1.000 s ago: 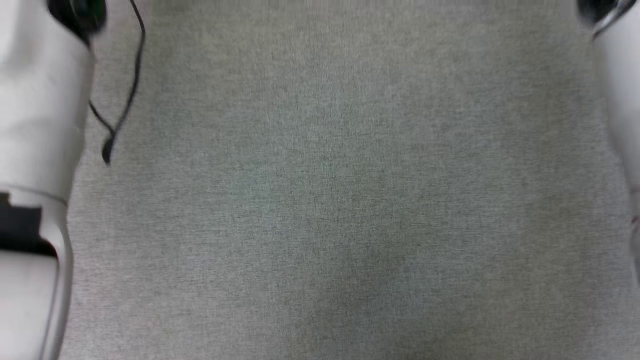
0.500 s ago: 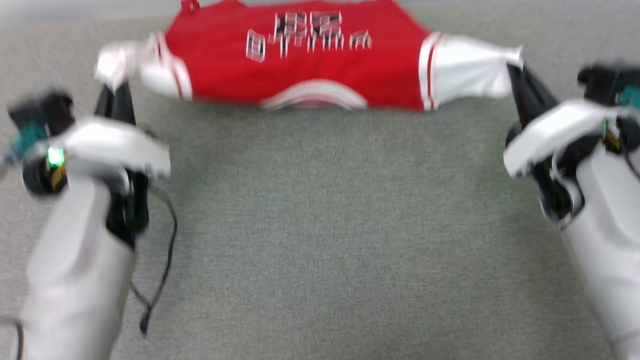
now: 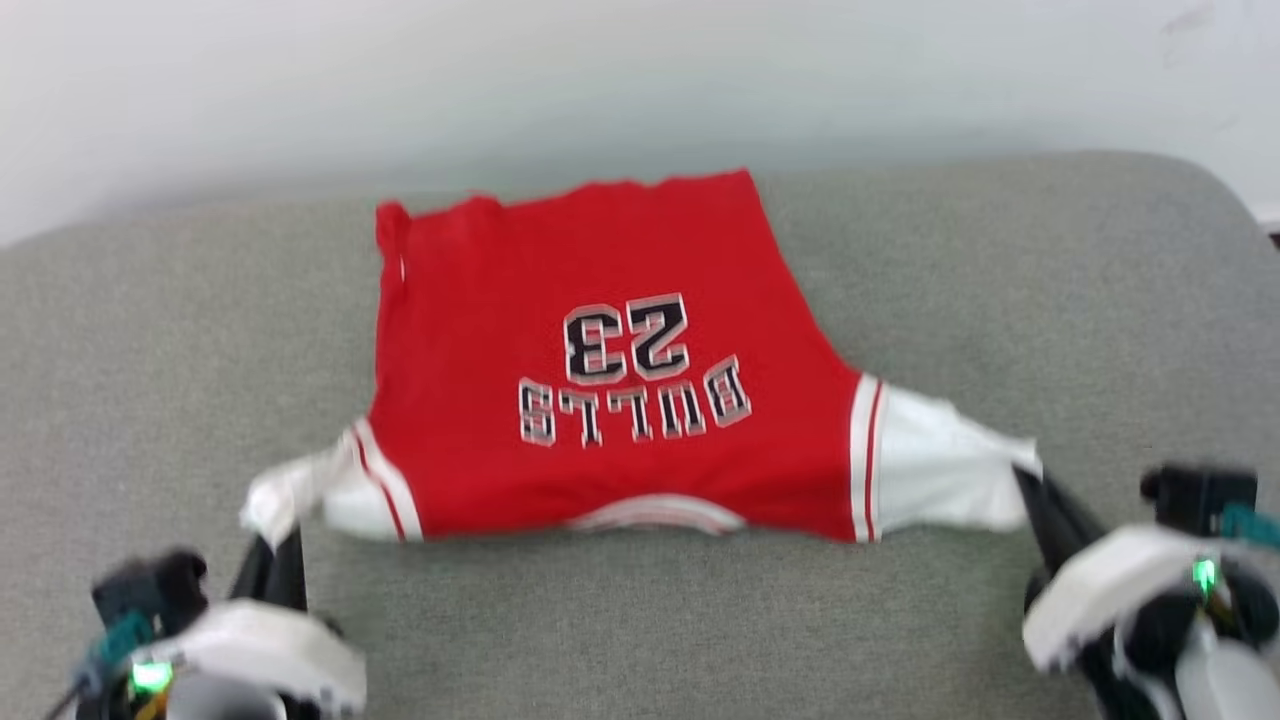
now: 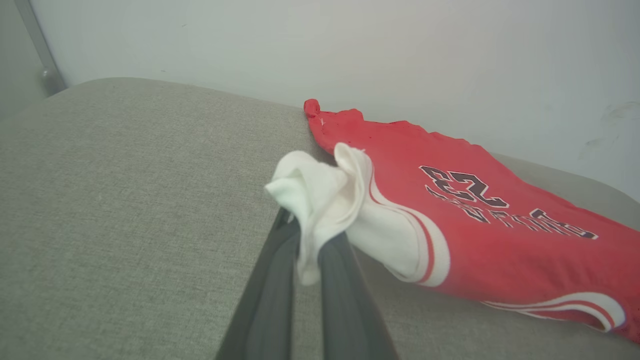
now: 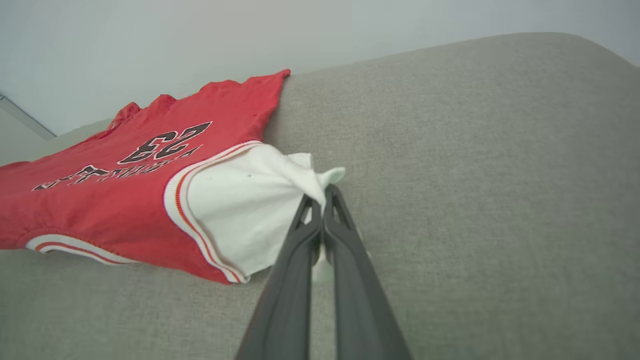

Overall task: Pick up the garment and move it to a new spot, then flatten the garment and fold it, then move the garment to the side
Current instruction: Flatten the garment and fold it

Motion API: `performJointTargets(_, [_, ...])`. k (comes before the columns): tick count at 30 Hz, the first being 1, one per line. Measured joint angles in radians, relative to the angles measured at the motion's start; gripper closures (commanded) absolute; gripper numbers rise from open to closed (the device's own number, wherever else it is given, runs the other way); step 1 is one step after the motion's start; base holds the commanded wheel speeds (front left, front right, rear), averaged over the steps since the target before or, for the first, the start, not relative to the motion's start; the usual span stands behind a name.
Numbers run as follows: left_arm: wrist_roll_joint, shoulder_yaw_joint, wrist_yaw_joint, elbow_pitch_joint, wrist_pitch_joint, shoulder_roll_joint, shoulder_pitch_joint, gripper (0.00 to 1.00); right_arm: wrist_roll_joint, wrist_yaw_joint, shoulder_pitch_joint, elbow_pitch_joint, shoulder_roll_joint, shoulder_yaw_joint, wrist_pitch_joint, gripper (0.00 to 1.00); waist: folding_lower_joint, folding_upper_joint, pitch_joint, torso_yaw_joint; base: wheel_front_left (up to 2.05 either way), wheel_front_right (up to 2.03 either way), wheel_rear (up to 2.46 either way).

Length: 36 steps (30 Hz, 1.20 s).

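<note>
Camera swung upward; whole garment (image 3: pixel 610 400) now framed on grey cushion (image 3: pixel 1000 250).
Left gripper (image 3: pixel 276 545) pinches one white sleeve (image 3: pixel 300 490); right gripper (image 3: pixel 1027 480) the other.

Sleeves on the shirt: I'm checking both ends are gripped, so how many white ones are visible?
2. One sleeve at the shirt's left end, pinched in the left claw; the other sleeve at its right end, pinched in the right claw.

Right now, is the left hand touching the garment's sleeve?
Touching. The left wrist view shows the left hand pinching the garment by its white sleeve.
</note>
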Motion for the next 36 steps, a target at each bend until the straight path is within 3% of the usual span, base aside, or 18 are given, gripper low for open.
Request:
performJointTargets(6, [-0.01, -0.007, 0.076, -0.135, 0.075, 0.037, 0.194, 1.0, -0.07, 0.0, 0.283, -0.237, 0.086, -0.115, 0.19, 1.0, 0.0, 0.0, -0.052, 0.007, 0.0, 0.0, 0.0])
performJointTargets(12, [-0.025, -0.019, 0.105, -0.183, 0.119, 0.056, 0.288, 1.0, -0.083, 0.0, 0.477, -0.398, 0.138, -0.144, 0.363, 1.0, -0.0001, 0.0, -0.064, 0.023, 0.0, 0.0, 0.0])
performJointTargets(13, [-0.024, -0.026, 0.106, -0.184, 0.119, 0.051, 0.29, 1.0, -0.085, 0.0, 0.49, -0.405, 0.141, -0.147, 0.382, 0.93, 0.0, 0.0, -0.063, 0.025, 0.0, 0.0, 0.0])
performJointTargets(14, [-0.023, -0.031, 0.107, -0.185, 0.118, 0.045, 0.289, 1.0, -0.083, 0.0, 0.499, -0.408, 0.143, -0.146, 0.395, 0.59, 0.0, 0.0, -0.061, 0.026, 0.0, 0.0, 0.0])
performJointTargets(15, [-0.016, -0.04, 0.107, -0.185, 0.117, 0.041, 0.288, 1.0, -0.082, 0.0, 0.501, -0.409, 0.146, -0.145, 0.396, 0.0, 0.0, 0.0, -0.059, 0.027, 0.0, 0.0, 0.0])
performJointTargets(18, [-0.002, -0.055, 0.098, -0.185, 0.098, 0.026, 0.263, 1.0, -0.09, 0.0, 0.483, -0.41, 0.148, -0.14, 0.379, 0.0, 0.0001, 0.0, -0.049, 0.035, 0.0, 0.0, 0.0])
performJointTargets(23, [0.028, -0.072, 0.091, -0.197, 0.066, 0.011, 0.214, 1.0, -0.105, 0.0, 0.34, -0.394, 0.146, -0.17, 0.244, 0.0, 0.0002, 0.0, -0.028, 0.05, 0.0, 0.0, 0.0])
performJointTargets(30, [0.081, -0.101, 0.089, -0.246, 0.049, 0.004, 0.126, 1.0, -0.098, 0.0, 0.007, -0.17, 0.08, -0.222, 0.116, 0.0, 0.0004, 0.0, 0.04, 0.085, 0.0, 0.0, 0.0])
performJointTargets(34, [0.11, -0.125, 0.081, -0.271, 0.037, -0.013, 0.066, 1.0, -0.082, 0.0, -0.218, -0.028, 0.021, -0.209, 0.147, 0.0, 0.0005, 0.0, 0.095, 0.123, 0.0, 0.0, 0.0])
performJointTargets(35, [0.127, -0.14, 0.072, -0.278, 0.02, -0.031, 0.021, 1.0, -0.062, 0.0, -0.393, 0.086, -0.022, -0.184, 0.221, 0.0, 0.0005, 0.0, 0.145, 0.155, 0.0, 0.0, 0.0])
performJointTargets(36, [0.13, -0.146, 0.066, -0.277, 0.016, -0.037, 0.006, 1.0, -0.059, 0.0, -0.445, 0.124, -0.042, -0.178, 0.25, 0.0, 0.0006, 0.0, 0.161, 0.168, 0.0, 0.0, 0.0])
